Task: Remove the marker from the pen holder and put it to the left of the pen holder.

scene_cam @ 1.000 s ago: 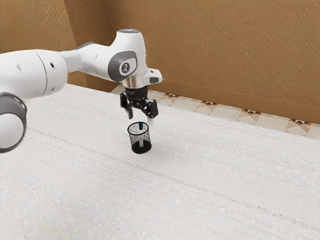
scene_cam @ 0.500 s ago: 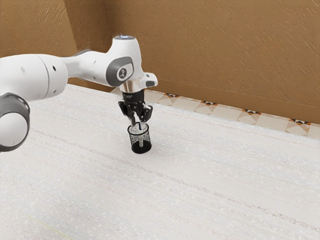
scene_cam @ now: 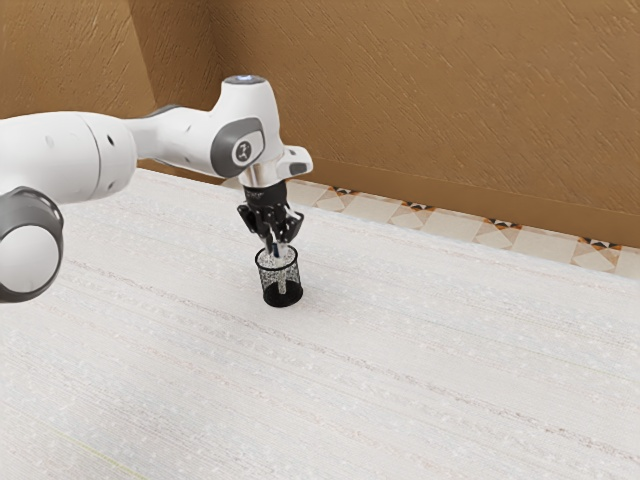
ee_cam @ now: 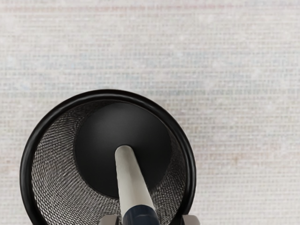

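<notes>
- The table (scene_cam: 420, 350) spreads pale around the pen holder (scene_cam: 283, 297), running out to the right and bottom of the exterior frame; its far edge slants from the upper left down to the right.
- Past that edge I see patterned floor tiles (scene_cam: 460, 223), then a brown wall (scene_cam: 450, 100) rising to the top.
- The pincer (scene_cam: 277, 247) is at the holder's mouth, a little left of the frame's middle. It's partly open, fingers (ee_cam: 190, 220) on either side of the marker's dark blue end, and the wrist view shows a gap between that end and one finger, so it has no grip.
- The marker (ee_cam: 131, 180) is in the holder, leaning, its pale lower end down by the black base.
- Hard to make out: the marker's upper end, partly behind the fingers and cut off in the wrist view, as is part of the holder's rim.
- The white arm (scene_cam: 70, 150) comes in from the left, cut off by the frame there.
- Black mesh walls stand all around the marker's lower part.
</notes>
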Robot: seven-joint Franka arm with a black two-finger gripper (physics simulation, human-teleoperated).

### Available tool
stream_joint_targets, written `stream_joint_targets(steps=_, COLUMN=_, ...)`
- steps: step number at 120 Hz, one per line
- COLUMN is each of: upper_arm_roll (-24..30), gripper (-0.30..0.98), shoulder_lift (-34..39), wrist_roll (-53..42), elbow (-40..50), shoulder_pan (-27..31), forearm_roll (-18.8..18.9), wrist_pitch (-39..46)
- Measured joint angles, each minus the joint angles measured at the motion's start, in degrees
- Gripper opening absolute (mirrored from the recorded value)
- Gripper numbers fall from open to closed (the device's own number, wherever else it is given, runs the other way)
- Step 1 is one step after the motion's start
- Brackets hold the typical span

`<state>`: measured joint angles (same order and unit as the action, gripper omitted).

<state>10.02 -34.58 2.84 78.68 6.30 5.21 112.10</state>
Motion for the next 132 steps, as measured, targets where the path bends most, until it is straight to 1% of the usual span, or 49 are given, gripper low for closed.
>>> stream_joint_targets(steps=16, upper_arm_roll=0.0, gripper=0.06, shoulder_lift=-0.2, wrist_roll=0.1, elbow=0.0, shoulder_pan=0.0, forearm_roll=0.0, wrist_pitch=0.6)
stream_joint_targets(steps=38, upper_arm_roll=0.0, gripper=-0.05, shoulder_lift=-0.2, wrist_roll=0.4, elbow=0.0, shoulder_pan=0.1, forearm_roll=0.4, wrist_pitch=1.0)
stream_joint_targets(steps=57, upper_arm_roll=0.0, gripper=-0.07, shoulder_lift=0.4, wrist_roll=0.9, elbow=0.1, shoulder_pan=0.1, forearm_roll=0.8, wrist_pitch=1.2)
stream_joint_targets(steps=80, upper_arm_roll=0.0, gripper=-0.09, shoulder_lift=3.9, wrist_roll=1.4, elbow=1.1, shoulder_pan=0.1, forearm_roll=1.6, wrist_pitch=0.7)
stream_joint_targets(steps=108, upper_arm_roll=0.1, gripper=-0.09, shoulder_lift=10.3, wrist_roll=1.8, elbow=1.3, shoulder_pan=0.0, forearm_roll=3.3, wrist_pitch=-2.6)
stream_joint_targets(steps=118, upper_arm_roll=0.1, gripper=-0.09, shoulder_lift=11.0, wrist_roll=1.9, elbow=0.3, shoulder_pan=0.0, forearm_roll=4.3, wrist_pitch=-5.5)
stream_joint_targets(steps=132, upper_arm_roll=0.1, gripper=-0.10, shoulder_lift=10.9, wrist_roll=2.0, elbow=-2.3, shoulder_pan=0.1, forearm_roll=7.0, wrist_pitch=-10.8)
